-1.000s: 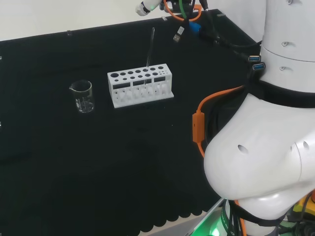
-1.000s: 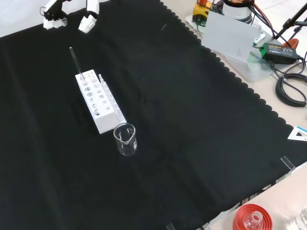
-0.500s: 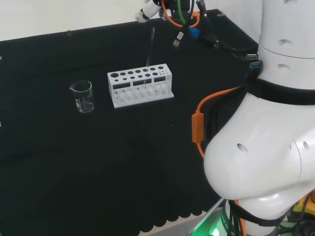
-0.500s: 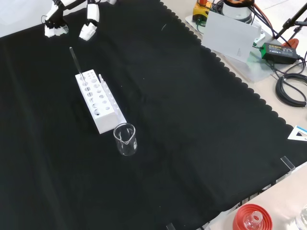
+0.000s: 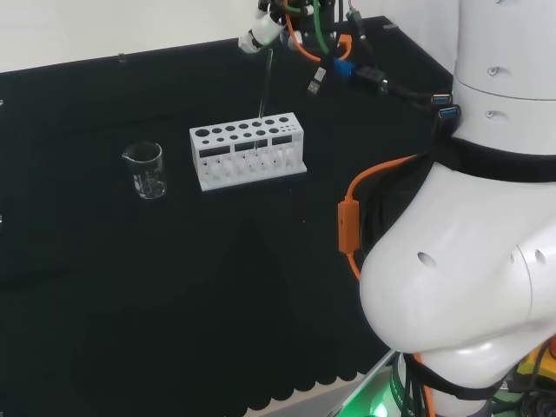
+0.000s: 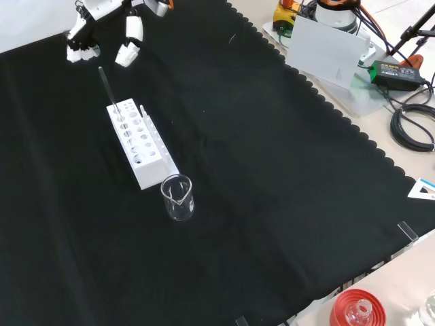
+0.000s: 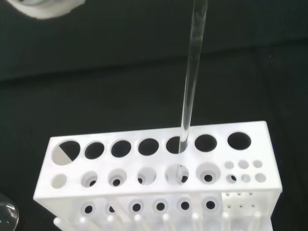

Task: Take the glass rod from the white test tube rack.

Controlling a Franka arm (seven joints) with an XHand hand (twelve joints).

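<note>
Fingers of the hand [image 6: 102, 27] hang spread and fairly straight above the far edge of the tabletop [image 6: 272, 170] in the front view, holding nothing; two white fingertips [image 6: 129, 53] point down on either side of the space just above the top of the glass rod [image 6: 107, 92], without touching it. In the head view one white fingertip of the hand [image 5: 252, 39] sits just beside the upper end of the glass rod [image 5: 264, 85].

Going from near to far in the front view: a red ribbed stand [image 6: 357, 309] with a clear flask sits off the black cloth at the near edge. Farther in, on the cloth, a clear beaker [image 6: 178, 198] stands upright, just in front of the near end of the white test tube rack [image 6: 139, 146]. The rack runs lengthwise away from the camera, and the rod stands in a hole near its far end, leaning slightly. Beyond the rod are the fingers.

In the wrist view the white test tube rack [image 7: 159, 178] is seen from above, with its rows of round holes, and the glass rod [image 7: 191, 77] rises from a hole in the back row, third from one end. A blurred white part of the hand [image 7: 43, 6] shows nearby.

Past the scalloped edge of the cloth at the right in the front view lie a white panel [image 6: 326, 51] and black cables [image 6: 411, 129].
</note>
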